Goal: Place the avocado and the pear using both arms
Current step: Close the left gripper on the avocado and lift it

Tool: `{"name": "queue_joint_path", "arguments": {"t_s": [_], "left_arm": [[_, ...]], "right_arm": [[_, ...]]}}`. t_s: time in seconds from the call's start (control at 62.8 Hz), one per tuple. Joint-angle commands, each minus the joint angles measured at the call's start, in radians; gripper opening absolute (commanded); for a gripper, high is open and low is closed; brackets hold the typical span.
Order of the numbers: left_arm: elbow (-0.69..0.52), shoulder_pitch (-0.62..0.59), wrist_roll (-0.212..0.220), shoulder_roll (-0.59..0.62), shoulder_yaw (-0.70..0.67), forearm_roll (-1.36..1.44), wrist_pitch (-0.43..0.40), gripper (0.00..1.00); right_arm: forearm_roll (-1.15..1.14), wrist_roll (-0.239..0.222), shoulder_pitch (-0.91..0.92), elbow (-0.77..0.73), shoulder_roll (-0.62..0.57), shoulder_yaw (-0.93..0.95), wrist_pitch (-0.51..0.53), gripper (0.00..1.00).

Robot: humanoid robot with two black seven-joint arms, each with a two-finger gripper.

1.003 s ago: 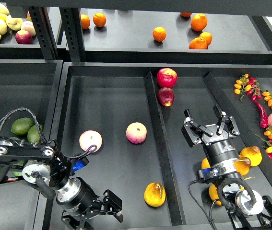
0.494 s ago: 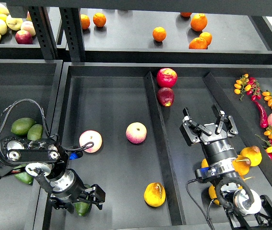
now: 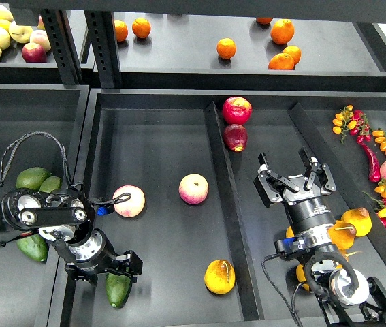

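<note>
The dark avocado (image 3: 118,289) lies in the big middle tray (image 3: 158,136), down in its front left corner, right by the left wall. Its long side points toward the front edge and tips a little to the left. The left gripper (image 3: 104,267) sits right at the top end of the avocado, touching it or almost touching it. The claw is seen end-on and dark, but its fingers are spread, not pinching the fruit. The pear (image 3: 219,276) lies in the same tray, near the front right corner, close to the slanted divider (image 3: 223,191). The right gripper (image 3: 295,180) is on the other side of that divider, farther back, and its fingers are spread wide with nothing in them. The right arm looks nearer to the pear. The tray floor is flat and black, with two pink round fruits (image 3: 193,189) farther back, well apart.
</note>
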Motion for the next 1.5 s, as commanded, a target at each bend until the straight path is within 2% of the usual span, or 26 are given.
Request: {"name": "queue_joint_path", "arguments": {"t_s": [0.0, 0.685, 0.86, 0.971, 1.13, 1.146, 1.162, 1.226, 1.481], "left_arm": [[0.033, 0.003, 0.000, -0.025, 0.008, 0.001, 0.000, 1.00], [0.080, 0.027, 0.000, -0.045, 0.049, 0.002, 0.000, 0.99], [0.096, 0.027, 0.000, -0.065, 0.060, -0.004, 0.000, 0.95], [0.100, 0.027, 0.000, -0.076, 0.063, -0.010, 0.000, 0.88], [0.108, 0.026, 0.000, -0.084, 0.063, -0.033, 0.000, 0.73], [0.109, 0.026, 0.000, -0.084, 0.063, -0.035, 0.000, 0.71], [0.119, 0.023, 0.000, -0.085, 0.061, -0.047, 0.000, 0.60], [0.128, 0.023, 0.000, -0.084, 0.054, -0.058, 0.000, 0.51], [0.125, 0.014, 0.000, -0.084, 0.048, -0.065, 0.000, 0.42]], "right_arm": [[0.000, 0.000, -0.001, 0.000, 0.000, 0.001, 0.002, 1.00], [0.002, 0.000, -0.001, 0.003, 0.000, 0.008, 0.002, 1.00], [0.002, 0.000, -0.001, 0.003, 0.000, 0.015, 0.002, 1.00], [0.002, 0.000, -0.002, 0.003, 0.000, 0.020, 0.002, 1.00], [0.002, 0.000, -0.002, 0.003, 0.000, 0.020, 0.002, 1.00], [0.002, 0.000, -0.002, 0.003, 0.000, 0.020, 0.002, 1.00], [0.002, 0.000, -0.002, 0.003, 0.000, 0.020, 0.002, 1.00], [0.002, 0.000, -0.002, 0.003, 0.000, 0.020, 0.002, 1.00], [0.002, 0.000, -0.004, 0.001, 0.000, 0.020, 0.002, 1.00]]}}
